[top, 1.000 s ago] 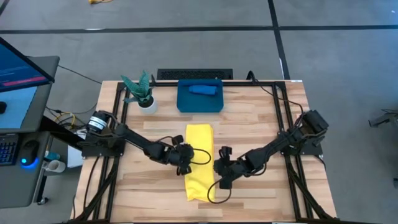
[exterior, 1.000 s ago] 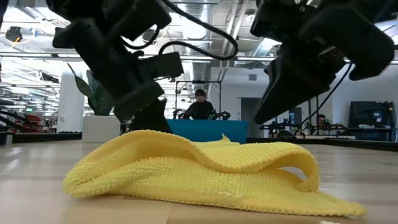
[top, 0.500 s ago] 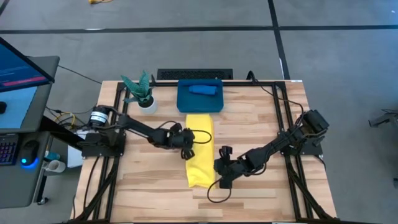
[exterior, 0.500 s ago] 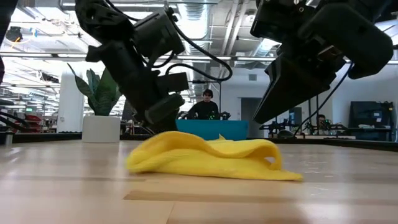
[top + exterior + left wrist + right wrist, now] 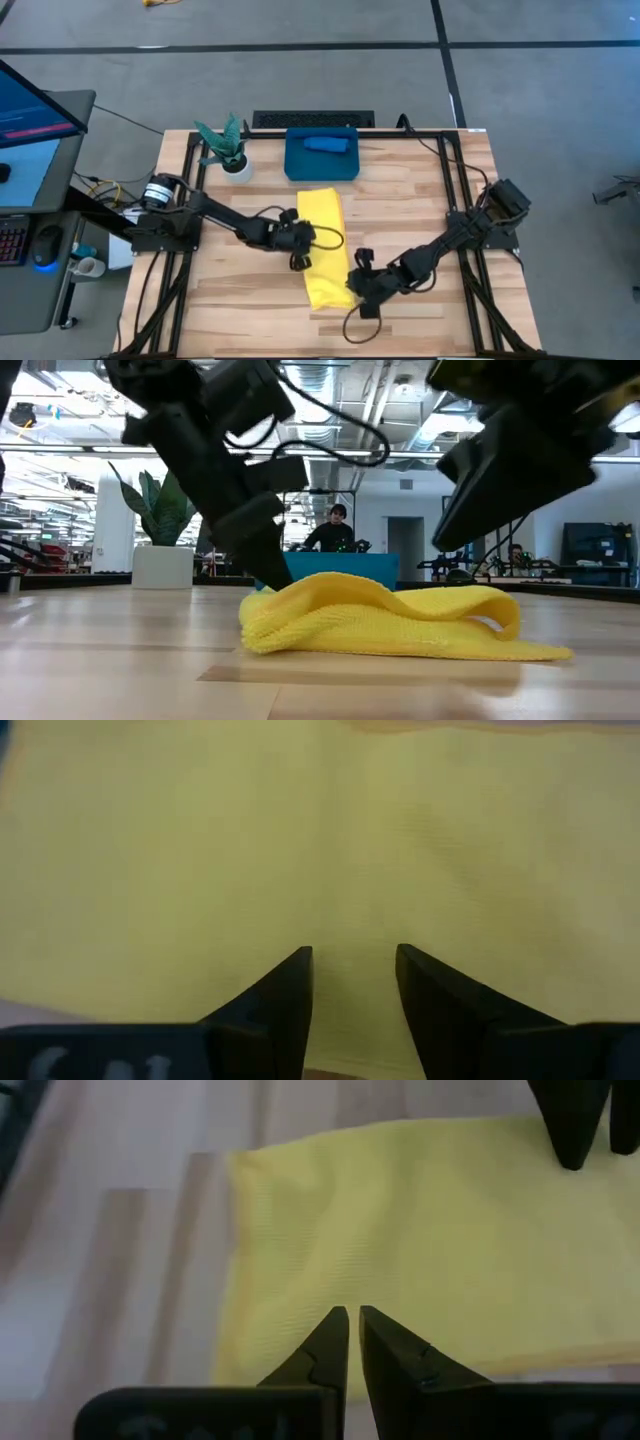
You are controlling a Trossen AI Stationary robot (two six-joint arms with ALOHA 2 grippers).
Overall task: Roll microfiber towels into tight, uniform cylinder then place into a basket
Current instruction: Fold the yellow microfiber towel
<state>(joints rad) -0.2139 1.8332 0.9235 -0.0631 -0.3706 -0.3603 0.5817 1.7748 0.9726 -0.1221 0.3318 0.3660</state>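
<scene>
The yellow towel [image 5: 326,225] lies flat and lengthwise on the table's middle, humped in the low view [image 5: 380,620]. My left gripper [image 5: 305,247] is at the towel's left long edge, about mid-length, with its fingers narrowly apart on the cloth [image 5: 355,955]. My right gripper [image 5: 358,288] is shut [image 5: 348,1315] and hovers just above the towel's near right part. The blue towel [image 5: 325,143] lies rolled in the teal basket [image 5: 296,168] at the far edge. My left gripper has its two fingers on the yellow towel's left long edge [image 5: 350,910], about mid-length. The fingers [image 5: 572,1130] slant down from the table's left. The towel lies on the table. One layer or several, I cannot tell.
A white plant pot [image 5: 238,168] stands to the left of the basket. A black keyboard [image 5: 312,119] lies behind the basket. Bare wood shows on both sides of the towel and along the near edge. A person [image 5: 335,530] sits in the room beyond the table.
My left gripper has gone toward the far edge and then part of the way back. The yellow towel has slid with it and now lies farther from the near edge. My right gripper has gone a little toward the near edge.
</scene>
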